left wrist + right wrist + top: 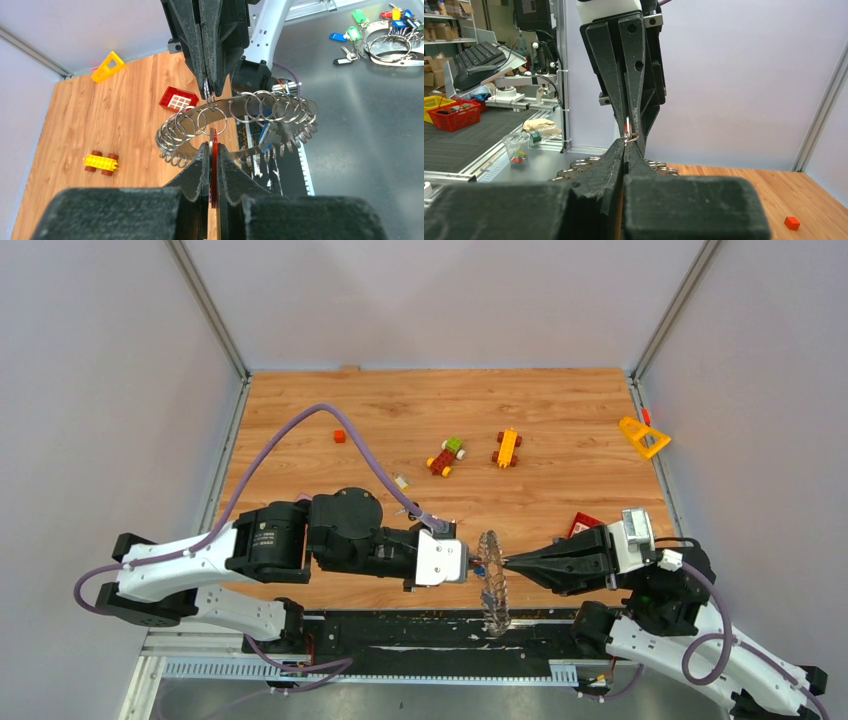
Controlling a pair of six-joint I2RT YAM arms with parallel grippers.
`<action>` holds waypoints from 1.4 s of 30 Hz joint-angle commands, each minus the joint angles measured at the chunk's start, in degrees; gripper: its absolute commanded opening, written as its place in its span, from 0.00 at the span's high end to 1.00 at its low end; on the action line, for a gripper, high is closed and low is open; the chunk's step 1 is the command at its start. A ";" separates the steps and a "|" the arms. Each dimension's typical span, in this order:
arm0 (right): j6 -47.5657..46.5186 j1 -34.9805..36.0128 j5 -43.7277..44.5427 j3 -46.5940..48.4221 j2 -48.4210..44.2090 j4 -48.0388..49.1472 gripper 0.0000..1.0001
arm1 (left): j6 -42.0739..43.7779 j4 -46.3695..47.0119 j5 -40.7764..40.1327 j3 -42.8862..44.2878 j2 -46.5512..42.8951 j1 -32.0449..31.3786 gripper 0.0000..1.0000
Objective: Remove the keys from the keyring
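We see the keyring (493,585) held on edge in the air above the near edge of the wooden table (560,410), between our 2 arms. Our left gripper (212,149) is pinched narrow on a thin red key (214,172) at the ring's rim. Our right gripper (210,88) is closed tight on 1 small split ring (211,101) at the same part of the rim. A blue key (265,134) hangs from the ring. 2 toy block vehicles (447,456) lie well apart from it.

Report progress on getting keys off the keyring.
Done: most small loops on the keyring look empty. In hand: left gripper clamps a red key, right gripper pinches a loop on the ring. Left: that key is not free yet; a blue key hangs there too.
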 commanded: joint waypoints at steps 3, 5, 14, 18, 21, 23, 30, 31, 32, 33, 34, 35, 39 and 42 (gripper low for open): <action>1.63 0.08 2.31 -0.57 -1.68 5.26 1.00 | 1.11 1.89 -1.38 -0.58 -2.19 -0.06 1.00; 1.45 0.05 2.52 -0.89 -1.89 4.75 1.00 | 1.12 2.09 -1.91 -0.60 -2.55 -0.06 1.00; 0.15 0.05 5.76 -3.94 -6.17 0.69 0.90 | 1.78 1.51 -2.44 1.29 -3.80 -0.02 1.00; -0.55 0.05 6.84 -5.42 -7.73 -1.16 0.84 | 2.02 1.10 -3.86 1.35 -3.68 -0.07 1.00; -1.68 0.05 7.70 -5.57 -8.33 -3.26 0.73 | 2.01 0.71 -3.81 1.09 -3.34 -0.07 1.00; -2.85 0.03 7.79 -5.09 -8.34 -5.00 0.69 | 2.02 0.26 -3.48 1.07 -3.18 -0.07 1.00; -11.15 0.04 3.10 0.63 -4.82 -15.47 0.67 | 2.22 -1.61 -2.88 1.50 -3.07 -0.07 1.00; -12.70 0.05 1.54 1.49 -4.15 -17.04 0.66 | 2.25 -1.88 -1.81 1.65 -2.96 -0.06 1.00; -13.70 0.05 -0.27 2.25 -3.61 -18.03 0.66 | 2.36 -2.09 -1.33 1.71 -2.82 -0.07 1.00; -14.71 0.01 -2.33 2.88 -3.15 -18.85 0.64 | 2.39 -2.33 -0.96 1.76 -2.69 -0.04 1.00; -16.35 0.05 -4.73 3.37 -2.60 -19.50 0.64 | 2.35 -2.68 -0.39 1.85 -2.45 -0.06 1.00; -17.40 0.01 -6.38 4.01 -2.25 -20.09 0.64 | 2.35 -2.90 0.08 2.01 -2.08 -0.07 1.00; -18.15 0.05 -5.64 5.19 -0.93 -20.57 0.64 | 2.44 -4.78 1.79 3.08 -0.54 -0.03 1.00; -19.42 0.06 -5.78 6.34 0.16 -21.18 0.65 | 2.67 -6.33 2.80 4.29 0.70 -0.07 1.00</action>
